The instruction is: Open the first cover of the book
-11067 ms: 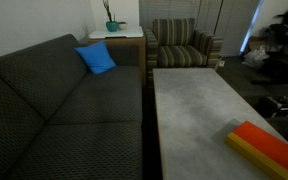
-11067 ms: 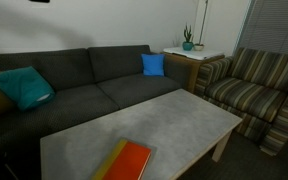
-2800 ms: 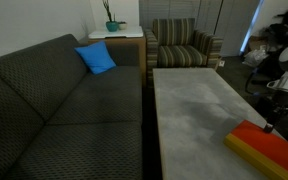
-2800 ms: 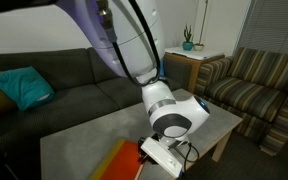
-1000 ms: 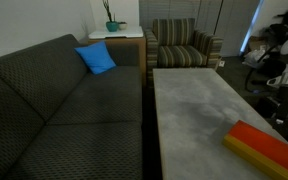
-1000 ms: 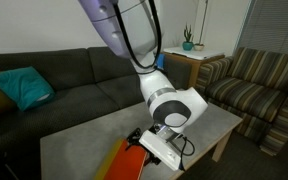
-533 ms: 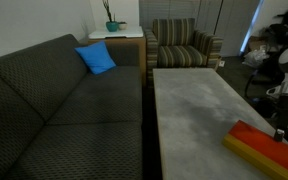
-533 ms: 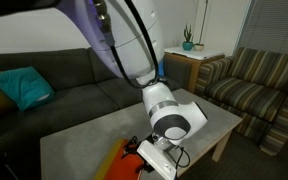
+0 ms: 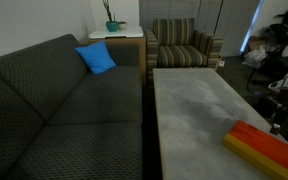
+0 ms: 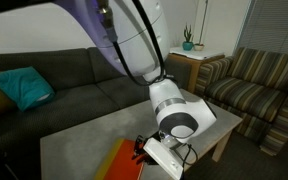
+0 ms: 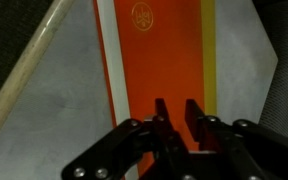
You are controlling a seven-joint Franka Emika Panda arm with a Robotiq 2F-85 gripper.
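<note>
The book [image 9: 267, 150] lies flat at the near end of the grey coffee table [image 9: 194, 105], orange-red with a yellow band [image 9: 246, 152] along one side. It also shows in an exterior view as the book [image 10: 122, 164]. In the wrist view the first cover [image 11: 164, 60] fills the middle, with the yellow band [image 11: 208, 50] on one side and a white strip [image 11: 109, 50] on the other. My gripper [image 11: 177, 118] hovers over the cover near the edge opposite the yellow band. Its fingertips [image 11: 161, 112] stand a narrow gap apart, nothing between them. The gripper [image 10: 142, 150] sits at the book's edge.
A dark sofa [image 9: 54, 110] runs along the table, with a blue cushion [image 9: 96, 58] and a teal cushion [image 10: 22, 86]. A striped armchair [image 9: 182, 45] and a side table with a plant [image 9: 114, 30] stand beyond. The table edge [image 11: 29, 80] is close to the book.
The jaws have drawn in from wide apart to a narrow gap. The gripper has come far down and across to the book's edge. The book has moved slightly.
</note>
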